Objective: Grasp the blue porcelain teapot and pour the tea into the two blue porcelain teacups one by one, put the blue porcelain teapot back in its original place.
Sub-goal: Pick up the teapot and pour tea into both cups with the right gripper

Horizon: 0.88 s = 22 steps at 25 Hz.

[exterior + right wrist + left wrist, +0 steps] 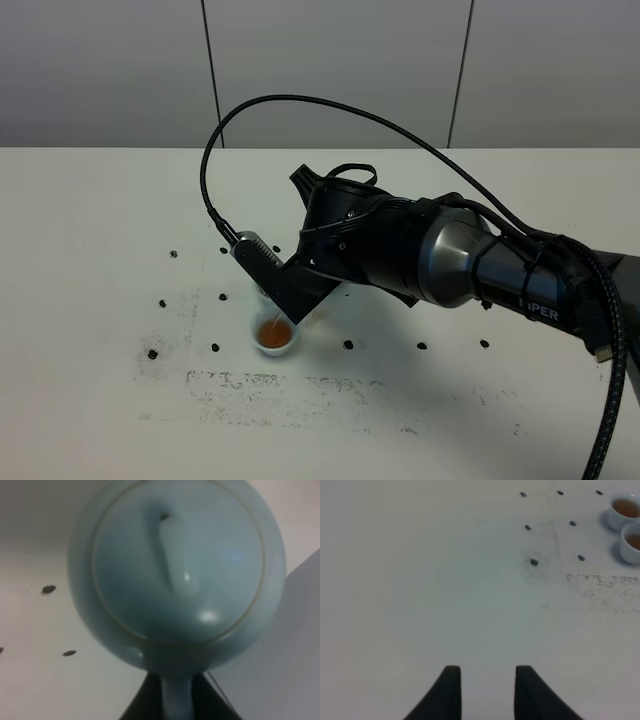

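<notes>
Teapot (pixel 176 575) mostly behind right arm (pixel 440 260)

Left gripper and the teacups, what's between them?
In the left wrist view, only bare table with a few dark marks and a scuffed patch lies between the left gripper and the teacups.

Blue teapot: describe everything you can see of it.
The blue teapot is pale sky-blue with a glossy, porcelain-like glaze. Round body; seated lid with an elongated knob and a small vent hole. The right gripper clamps its handle; nothing else visibly touches it. In the exterior view the arm hides it.
</notes>
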Each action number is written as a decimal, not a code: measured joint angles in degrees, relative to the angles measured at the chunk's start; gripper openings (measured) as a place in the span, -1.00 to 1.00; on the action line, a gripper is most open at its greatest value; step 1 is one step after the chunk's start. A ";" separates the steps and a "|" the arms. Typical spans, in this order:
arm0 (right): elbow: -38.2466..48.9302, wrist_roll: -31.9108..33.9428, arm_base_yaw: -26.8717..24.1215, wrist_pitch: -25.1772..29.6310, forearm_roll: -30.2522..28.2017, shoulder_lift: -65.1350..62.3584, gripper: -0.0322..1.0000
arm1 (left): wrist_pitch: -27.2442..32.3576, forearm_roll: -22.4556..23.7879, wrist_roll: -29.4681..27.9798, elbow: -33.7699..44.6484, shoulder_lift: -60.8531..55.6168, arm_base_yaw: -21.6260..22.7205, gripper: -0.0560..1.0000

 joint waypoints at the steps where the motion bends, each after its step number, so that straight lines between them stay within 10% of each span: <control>1: 0.00 0.00 0.00 0.00 -0.12 0.00 -0.88 | 0.00 0.00 0.00 0.00 0.00 0.00 -0.34; 22: 0.00 0.00 0.29 0.09 -3.05 0.04 -0.88 | 0.00 0.00 0.00 0.00 0.00 0.00 -0.34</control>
